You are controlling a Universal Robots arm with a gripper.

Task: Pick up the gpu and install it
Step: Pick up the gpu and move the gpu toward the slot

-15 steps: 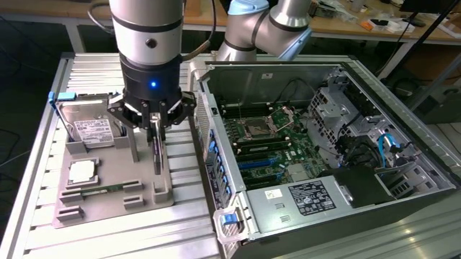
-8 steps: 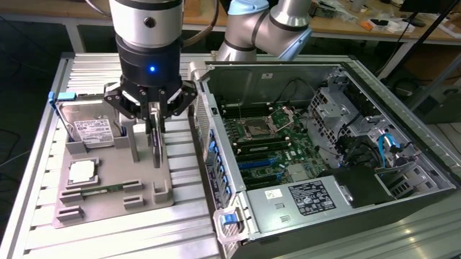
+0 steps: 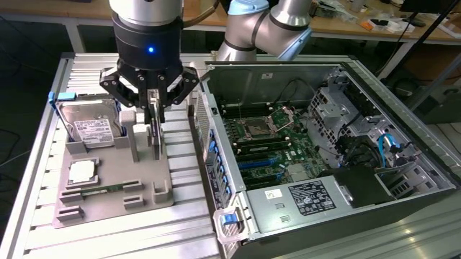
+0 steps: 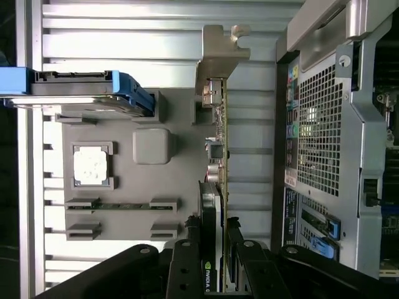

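The gripper (image 3: 153, 110), upper left in the exterior view, has its jaws clamped on the gpu (image 3: 155, 141). The gpu stands on edge at the grey holder (image 3: 108, 178), beside the open computer case (image 3: 288, 73). Judgement: a sound lift needs a square grip, the card vertical, and the bracket (image 4: 218, 56) clear of the case.

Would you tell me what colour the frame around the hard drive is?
The frame is blue, clearest in the wrist view.

Sitting on ribbed alu table (image 3: 108, 243): grey parts tray (image 3: 144, 170), w/ open PC case (image 3: 374, 221) standing just beside.
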